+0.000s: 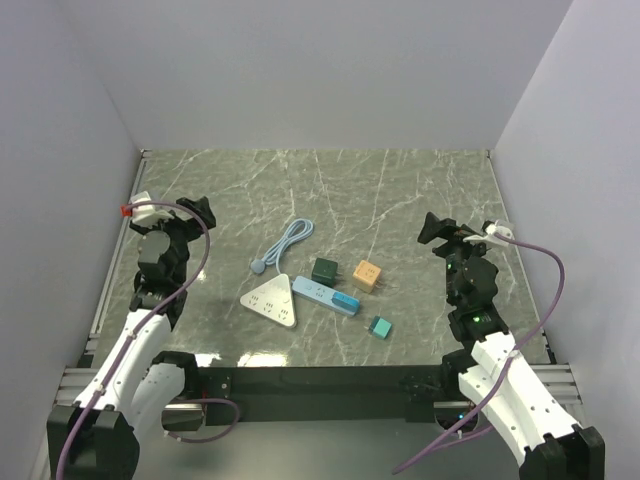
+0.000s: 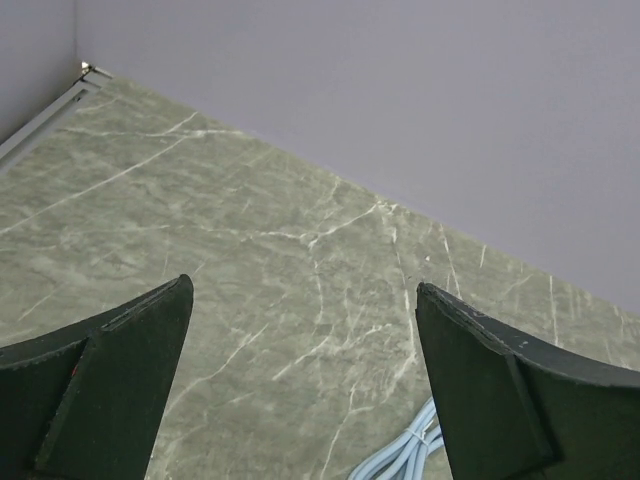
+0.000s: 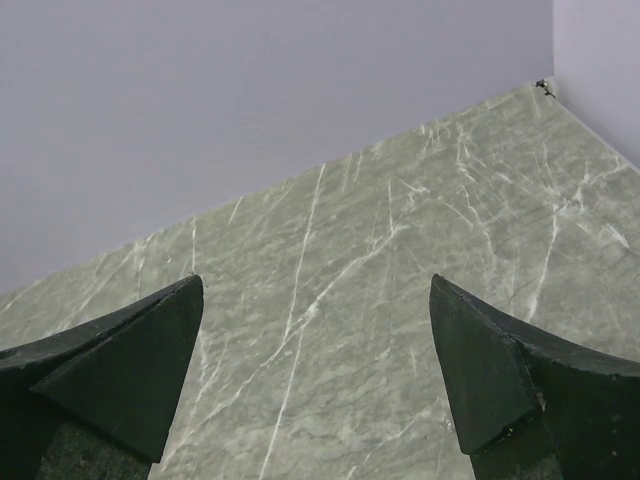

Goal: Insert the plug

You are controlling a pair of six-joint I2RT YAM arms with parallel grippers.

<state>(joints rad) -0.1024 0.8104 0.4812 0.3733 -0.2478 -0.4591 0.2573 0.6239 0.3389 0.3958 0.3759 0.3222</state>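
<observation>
A white triangular power strip [image 1: 272,301] lies near the front middle of the marble table. A blue and white bar-shaped strip [image 1: 327,294] lies beside it on the right. A dark green plug cube [image 1: 325,269], an orange cube [image 1: 367,276] and a teal cube [image 1: 379,327] lie close by. A coiled light-blue cable [image 1: 284,243] lies behind them; part of it also shows in the left wrist view [image 2: 405,455]. My left gripper [image 1: 203,211] is open and empty, raised at the left. My right gripper [image 1: 436,231] is open and empty, raised at the right.
Grey walls close the table on three sides. A metal rail [image 1: 110,285] runs along the left edge. The right wrist view shows bare marble [image 3: 330,330] between the fingers.
</observation>
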